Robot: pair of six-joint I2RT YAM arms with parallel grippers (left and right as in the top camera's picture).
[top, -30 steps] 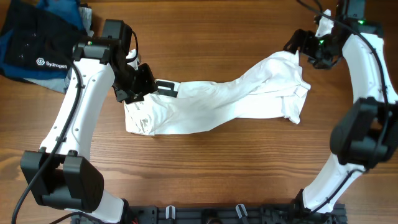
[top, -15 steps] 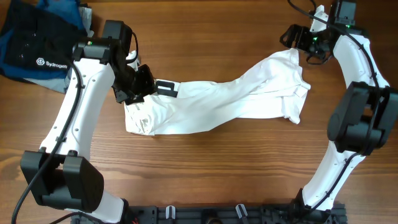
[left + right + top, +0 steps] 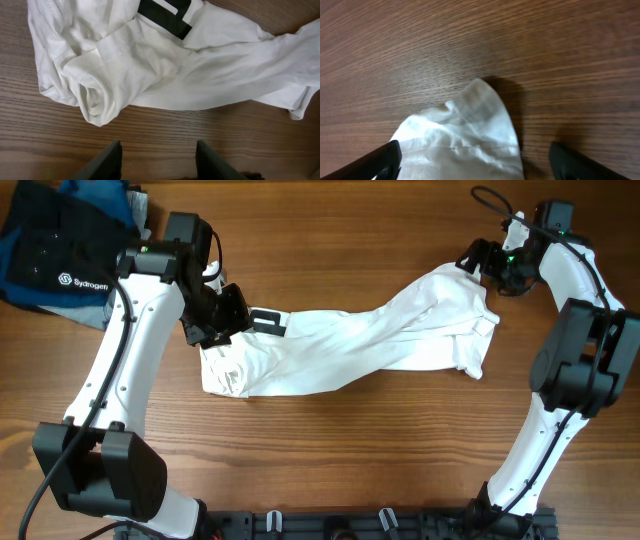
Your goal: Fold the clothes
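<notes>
The clothes [image 3: 350,345], one white wrinkled garment, lie stretched across the table from left to right. Its black-and-white striped part [image 3: 266,320] sits near the left end, beside my left gripper [image 3: 228,315]. In the left wrist view the bunched white cloth [image 3: 130,60] and the striped part [image 3: 170,15] lie beyond my left gripper [image 3: 159,145], which is open over bare wood. My right gripper [image 3: 488,262] hovers at the garment's far right upper corner. It [image 3: 474,146] stands wide open, with the pointed cloth corner [image 3: 470,130] lying between the fingers, not pinched.
A dark blue-black folded stack with a white logo [image 3: 60,250] sits at the table's back left corner. A black rail [image 3: 350,525] runs along the front edge. Bare wooden table [image 3: 350,450] stretches in front of the garment.
My right arm swung back and then returned to the garment's right corner, its wrist turned somewhat. The left arm and the garment have not moved.
</notes>
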